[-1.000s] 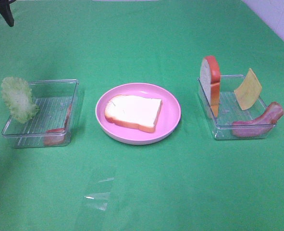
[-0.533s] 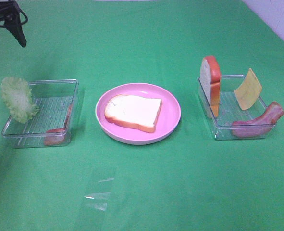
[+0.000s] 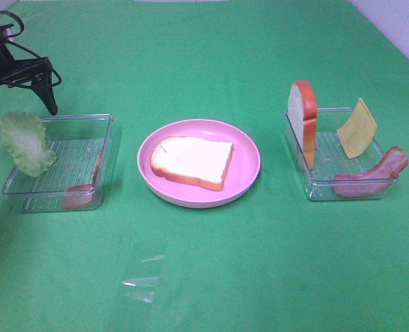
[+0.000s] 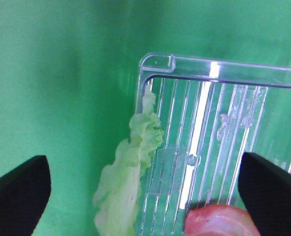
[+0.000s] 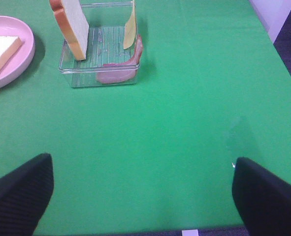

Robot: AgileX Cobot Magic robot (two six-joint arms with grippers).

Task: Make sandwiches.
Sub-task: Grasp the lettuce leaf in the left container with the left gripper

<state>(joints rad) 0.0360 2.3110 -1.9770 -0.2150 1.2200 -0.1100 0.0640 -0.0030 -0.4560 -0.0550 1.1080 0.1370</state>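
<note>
Upper left of frame: left claw [image 3: 19,111] hovering wide open, empty, over lettuce leaf [image 3: 28,142] leaning on end of clear tray [image 3: 79,118] | step: likely starting lettuce pick | next: lowering, closing on leaf, carrying to bread slice [image 3: 192,160] on pink plate [image 3: 249,166], centre | right claw [image 5: 143,196] idling open, empty

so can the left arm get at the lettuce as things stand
Likely yes: its jaws stand open just above the lettuce, which leans at the tray's edge with nothing over it.
</note>
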